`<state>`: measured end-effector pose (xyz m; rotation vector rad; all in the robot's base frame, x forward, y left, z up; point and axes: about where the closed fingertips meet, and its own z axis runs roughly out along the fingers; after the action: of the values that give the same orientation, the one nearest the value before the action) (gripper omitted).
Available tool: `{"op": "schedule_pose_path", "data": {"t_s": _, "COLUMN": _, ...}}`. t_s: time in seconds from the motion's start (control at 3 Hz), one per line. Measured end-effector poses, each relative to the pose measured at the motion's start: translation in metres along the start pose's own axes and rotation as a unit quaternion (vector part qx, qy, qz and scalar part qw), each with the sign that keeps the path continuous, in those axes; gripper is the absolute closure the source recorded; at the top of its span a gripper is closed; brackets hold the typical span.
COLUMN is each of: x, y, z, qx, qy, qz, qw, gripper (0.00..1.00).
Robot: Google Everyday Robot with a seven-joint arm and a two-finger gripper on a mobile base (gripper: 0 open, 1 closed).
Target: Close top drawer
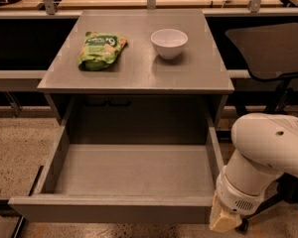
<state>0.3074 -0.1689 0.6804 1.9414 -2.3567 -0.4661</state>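
The wide grey drawer (pixel 114 208) is pulled far out from under the grey cabinet top (pixel 139 73). Its shallow box is empty. Its flat handle-less front panel runs along the bottom of the view. My white arm (pixel 268 157) comes in from the right. My gripper (pixel 223 221) hangs low at the right end of the drawer's front panel, close to its corner. I cannot tell if it touches the panel.
A green snack bag (pixel 100 48) and a white bowl (pixel 169 42) sit on the cabinet top. A dark office chair (pixel 268 48) stands at the right behind my arm. A speckled floor lies to the left of the drawer.
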Motion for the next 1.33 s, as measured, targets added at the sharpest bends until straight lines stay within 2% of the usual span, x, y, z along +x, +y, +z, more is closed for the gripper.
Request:
{"op": "schedule_pose_path", "data": {"t_s": 0.33, "x": 0.000, "y": -0.018, "z": 0.010, "qx": 0.005, "qy": 0.000, "qz": -0.004, "qw": 1.0000, "gripper": 1.00}}
{"op": "schedule_pose_path", "data": {"t_s": 0.67, "x": 0.000, "y": -0.017, "z": 0.010, "qx": 0.005, "qy": 0.000, "qz": -0.004, "qw": 1.0000, "gripper": 1.00}}
{"op": "schedule_pose_path", "data": {"t_s": 1.0, "x": -0.016, "y": -0.038, "z": 0.013, "qx": 0.020, "qy": 0.017, "qz": -0.026, "qw": 0.9993, "gripper": 1.00}}
{"op": "schedule_pose_path", "data": {"t_s": 1.33, "x": -0.018, "y": -0.043, "z": 0.014, "qx": 0.022, "qy": 0.021, "qz": -0.031, "qw": 0.9990, "gripper": 1.00}}
